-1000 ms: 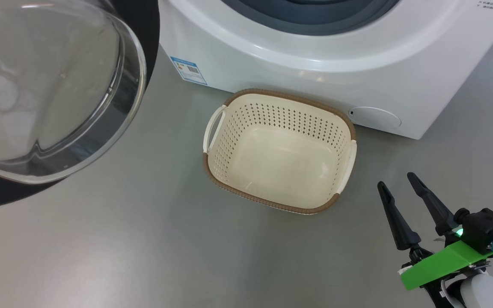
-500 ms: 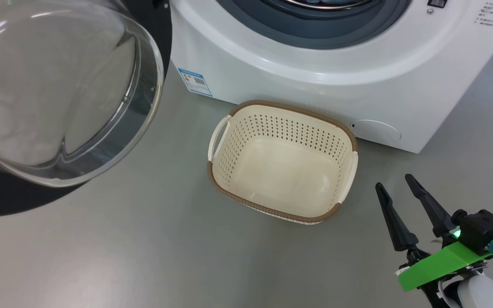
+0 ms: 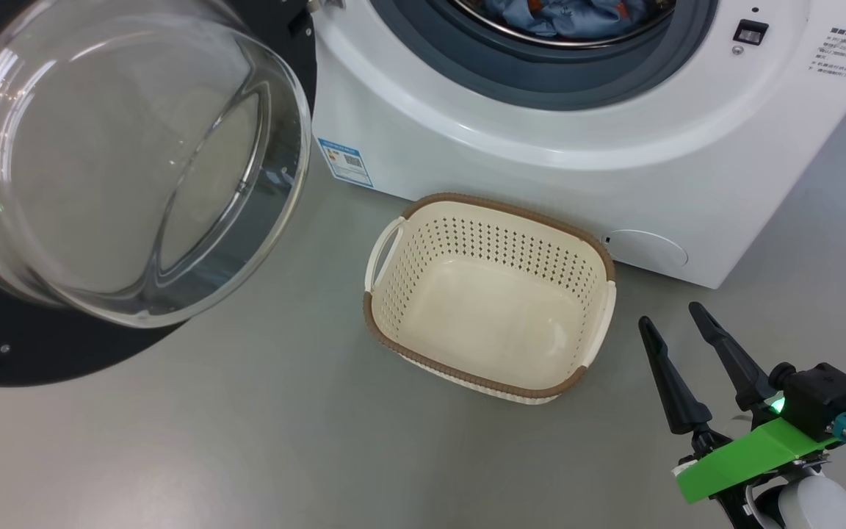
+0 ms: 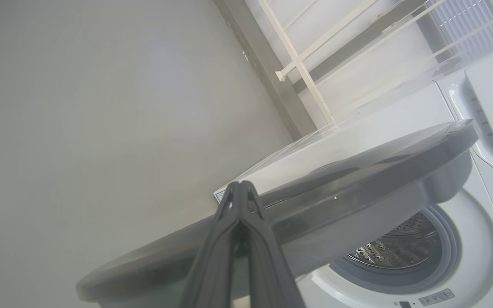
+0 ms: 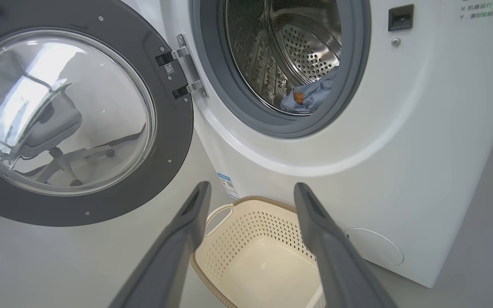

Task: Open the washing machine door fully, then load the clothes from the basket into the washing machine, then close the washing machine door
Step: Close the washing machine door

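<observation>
Since the basket (image 3: 489, 239) sits empty on the floor (image 3: 247, 426), just in front of the washing machine (image 3: 540, 139), and the blue printed clothes (image 3: 562, 13) lie inside the drum (image 5: 302, 47), the loading looks finished. Judged from that, only the closing is left. The washing machine door (image 3: 122, 162) stands wide open on the left, its glass bowl bulging toward the near side.

The left gripper (image 4: 240, 185) has its fingers pressed together on nothing, with the tips close to the door's outer face. Whether they touch it I cannot tell. The right gripper (image 3: 669, 314) hangs at the near right with its fingers spread and empty, apart from the basket.

For room, the floor left of and nearer than the basket is bare, so the door's swing back to the right looks free. The basket's left handle is the closest edge to that arc. The hinge side is tight against the cabinet, and nothing hangs over the grey gasket (image 5: 212, 85).
</observation>
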### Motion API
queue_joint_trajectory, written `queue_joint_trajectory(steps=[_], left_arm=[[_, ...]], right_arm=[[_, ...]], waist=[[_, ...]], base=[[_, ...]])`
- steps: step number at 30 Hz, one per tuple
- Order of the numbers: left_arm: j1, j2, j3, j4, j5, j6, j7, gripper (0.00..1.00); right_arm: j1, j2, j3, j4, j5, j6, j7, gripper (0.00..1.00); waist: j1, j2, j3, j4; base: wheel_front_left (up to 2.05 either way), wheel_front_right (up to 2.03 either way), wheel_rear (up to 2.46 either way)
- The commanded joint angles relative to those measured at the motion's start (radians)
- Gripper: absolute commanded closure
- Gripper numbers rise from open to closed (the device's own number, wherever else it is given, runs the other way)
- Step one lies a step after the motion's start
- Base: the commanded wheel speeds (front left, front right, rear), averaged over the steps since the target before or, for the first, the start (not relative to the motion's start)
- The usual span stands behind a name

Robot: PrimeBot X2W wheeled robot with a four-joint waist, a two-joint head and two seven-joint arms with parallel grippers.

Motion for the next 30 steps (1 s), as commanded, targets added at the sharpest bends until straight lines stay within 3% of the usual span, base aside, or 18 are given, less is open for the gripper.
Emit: queue_joint_trajectory(steps=[1, 30], left_arm=[[0.025, 0.034, 0.012, -0.030, -0.012, -0.003, 0.027, 1.00], [0.221, 0.030, -0.036, -0.415, -0.080, -0.003, 0.168, 1.00]], right_arm=[[0.019, -0.002, 0.019, -0.021, 0.005, 0.001, -0.005, 0.00], [0.076, 0.014, 0.001, -0.021, 0.010, 0.001, -0.005, 0.00]], waist=[[0.0000, 0.0000, -0.005, 0.000], [0.0000, 0.0000, -0.098, -0.001]], base=[[0.00, 0.00, 0.00], [0.00, 0.00, 0.00]])
